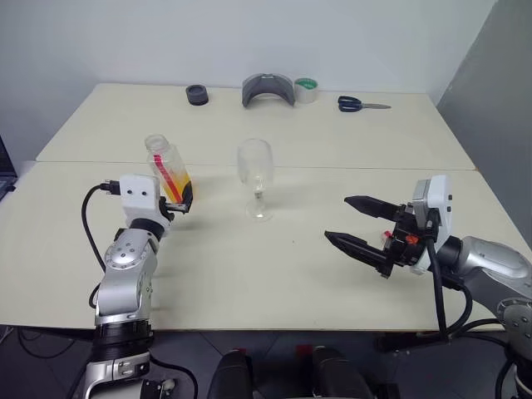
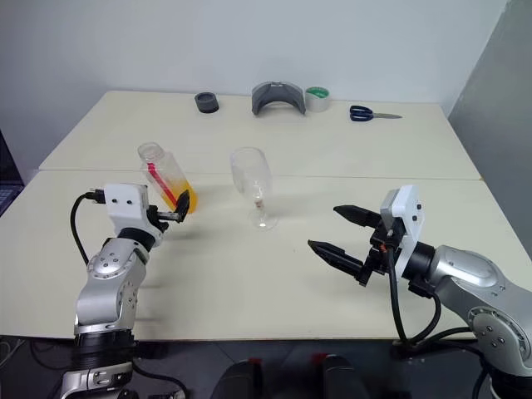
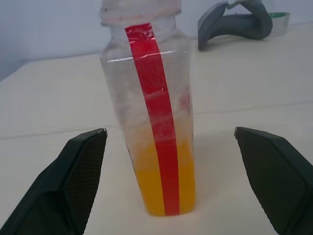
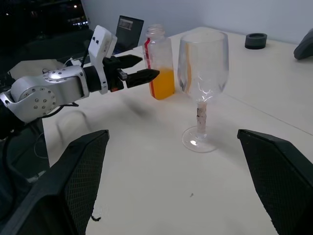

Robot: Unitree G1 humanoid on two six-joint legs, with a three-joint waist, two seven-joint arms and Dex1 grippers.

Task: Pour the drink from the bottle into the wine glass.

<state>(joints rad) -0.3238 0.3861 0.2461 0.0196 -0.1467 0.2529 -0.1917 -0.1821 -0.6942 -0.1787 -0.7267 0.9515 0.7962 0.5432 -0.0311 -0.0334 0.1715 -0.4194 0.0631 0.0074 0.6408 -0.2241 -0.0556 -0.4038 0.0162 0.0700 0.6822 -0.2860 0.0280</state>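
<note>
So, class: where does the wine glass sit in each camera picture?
Left eye view: wine glass at table centre, beside the bottle.
Right eye view: centre.
Left wrist view: not in it.
Right wrist view: upper middle.
Shared landmark: the bottle's red stripe.

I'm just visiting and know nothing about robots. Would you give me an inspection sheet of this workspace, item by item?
Surface: cream table, a seam running across it.
Job's things: bottle standing uncapped, orange drink filling its lower part; wine glass upright beside it, apart, looking empty.
Clutter: along the far edge, a black round object, grey curved object, tape roll, scissors.
Hands: left hand open, fingers either side of the bottle, not yet closed on it; right hand open, holding nothing, apart from the glass.
Cables: black cable looped at the left wrist; another under the right forearm.
Surroundings: pale wall behind; grey panel at right.
</note>
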